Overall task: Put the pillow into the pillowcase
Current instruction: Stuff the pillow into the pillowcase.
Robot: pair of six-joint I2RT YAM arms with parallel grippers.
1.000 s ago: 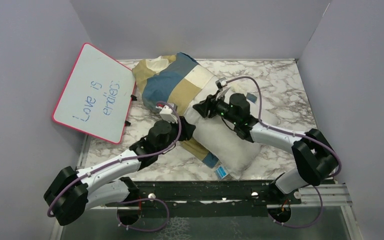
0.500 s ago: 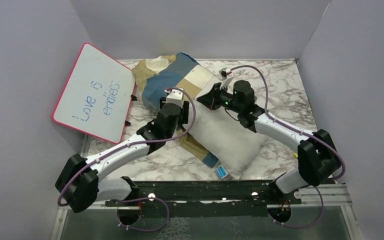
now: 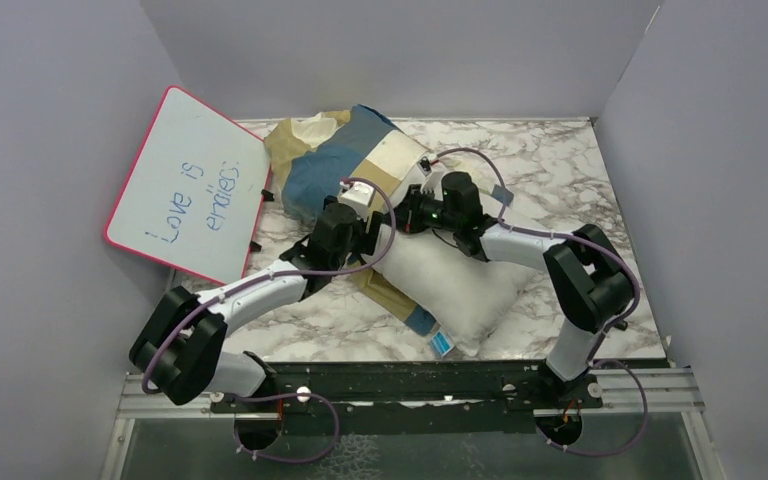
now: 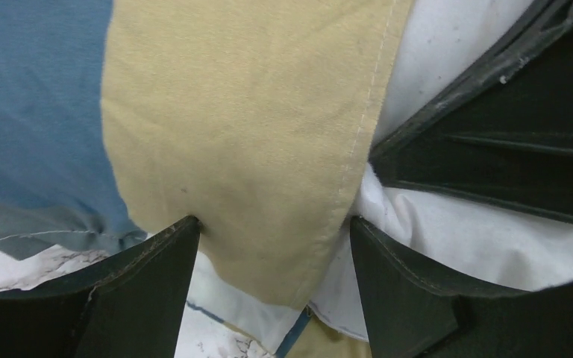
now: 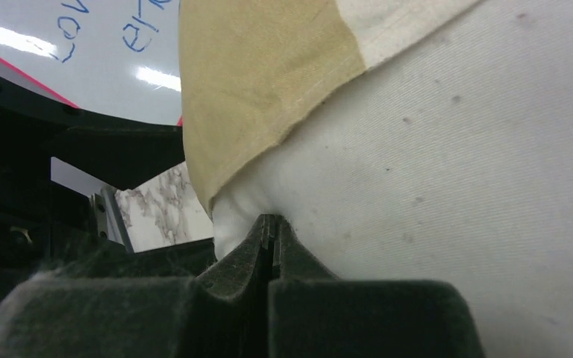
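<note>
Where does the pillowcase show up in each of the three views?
Top external: pillowcase, upper centre, left of middle.
Left wrist: pillowcase fills the upper left and centre.
Right wrist: pillowcase, a tan flap at top centre.
Shared landmark: its tan hem lying over the white pillow.

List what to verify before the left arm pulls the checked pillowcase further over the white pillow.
1. Right gripper anchors the pillow: ok, shut with white fabric puckered at its tips.
2. Left gripper grips the pillowcase: not ok, open, its fingers either side of the tan hem.
3. Hem within the left gripper's reach: ok, it lies between the fingers.
4. Pillow fully inside: not ok, the near end with the blue tag lies outside.
5. Whiteboard clear of the pillowcase: cannot tell, their edges meet in the top view.
</note>
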